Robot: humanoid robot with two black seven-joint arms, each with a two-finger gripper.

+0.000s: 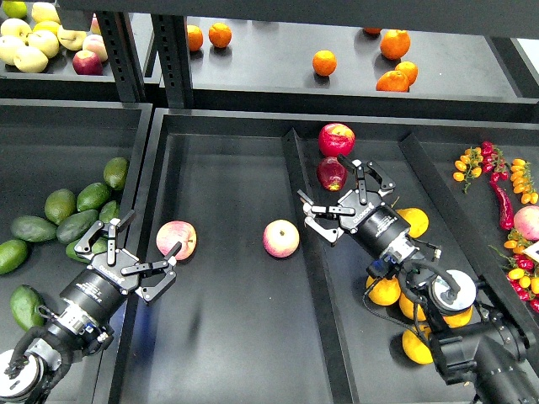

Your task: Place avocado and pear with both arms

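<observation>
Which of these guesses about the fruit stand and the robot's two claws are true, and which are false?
1. The left gripper is open and holds nothing. True.
2. The right gripper is clamped on an orange. False: its fingers are spread, with no fruit between them.
3. The avocados lie in the bin on the left, beside the left arm. True.
4. Two pink-yellow apples lie in the middle bin. True.
5. The oranges on the upper shelf share it with the avocados. False: no avocados lie there.
6. The dark red apple sits close to the right gripper. True.
</observation>
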